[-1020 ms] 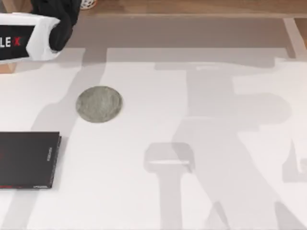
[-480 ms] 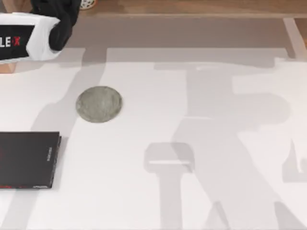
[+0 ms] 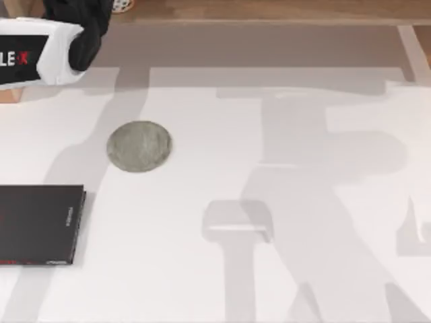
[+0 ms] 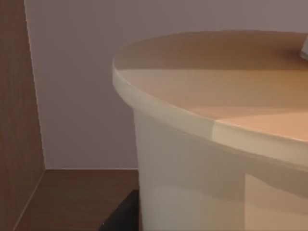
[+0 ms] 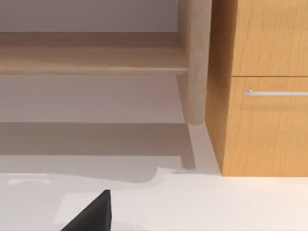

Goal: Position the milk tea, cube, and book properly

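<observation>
The milk tea [image 4: 202, 144] stands hard against the left wrist camera, a pale, smooth-walled cup under a flat orange-tan lid [image 4: 216, 72]. It probably is thin, slippery and top-heavy, so hold it lightly around the mid-wall, below the lid rim. I cannot tell whether the left claw is open or gripping it. The left arm [image 3: 47, 50] sits at ten o'clock off the tabletop [image 3: 303, 202]. A grey disc [image 3: 139, 146] lies at nine o'clock. The right arm idles facing a cabinet [image 5: 264, 96].

Disc [image 3: 139, 146] behind black book [image 3: 40, 225], table's [image 3: 222, 168] left.
</observation>
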You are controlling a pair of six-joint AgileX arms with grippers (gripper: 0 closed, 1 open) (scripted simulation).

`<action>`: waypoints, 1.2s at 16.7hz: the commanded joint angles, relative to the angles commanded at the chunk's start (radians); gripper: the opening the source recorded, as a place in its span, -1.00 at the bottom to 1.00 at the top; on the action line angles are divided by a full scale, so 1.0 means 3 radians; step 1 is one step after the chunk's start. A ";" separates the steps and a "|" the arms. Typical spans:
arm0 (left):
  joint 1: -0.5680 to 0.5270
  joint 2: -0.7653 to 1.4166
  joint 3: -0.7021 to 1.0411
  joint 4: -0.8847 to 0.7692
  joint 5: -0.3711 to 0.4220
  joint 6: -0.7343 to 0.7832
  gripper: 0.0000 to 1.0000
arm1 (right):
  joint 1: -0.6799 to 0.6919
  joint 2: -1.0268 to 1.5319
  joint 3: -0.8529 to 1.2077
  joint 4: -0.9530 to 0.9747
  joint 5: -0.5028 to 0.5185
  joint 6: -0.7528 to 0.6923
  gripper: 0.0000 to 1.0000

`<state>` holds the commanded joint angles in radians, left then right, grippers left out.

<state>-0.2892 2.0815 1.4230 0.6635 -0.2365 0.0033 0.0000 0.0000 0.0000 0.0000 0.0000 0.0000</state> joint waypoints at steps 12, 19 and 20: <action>-0.0174 -0.0932 -0.1178 0.0250 -0.0187 0.0007 -1.00 | 0.0000 0.0000 0.0000 0.0000 0.0000 0.0000 1.00; -0.0277 -0.0993 -0.1379 0.0482 -0.0304 0.0013 -1.00 | 0.0000 0.0000 0.0000 0.0000 0.0000 0.0000 1.00; -0.0342 -0.0997 -0.1493 0.0629 -0.0370 0.0011 -1.00 | 0.0000 0.0000 0.0000 0.0000 0.0000 0.0000 1.00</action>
<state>-0.3917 1.7823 0.9751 0.8522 -0.3476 0.0066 0.0000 0.0000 0.0000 0.0000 0.0000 0.0000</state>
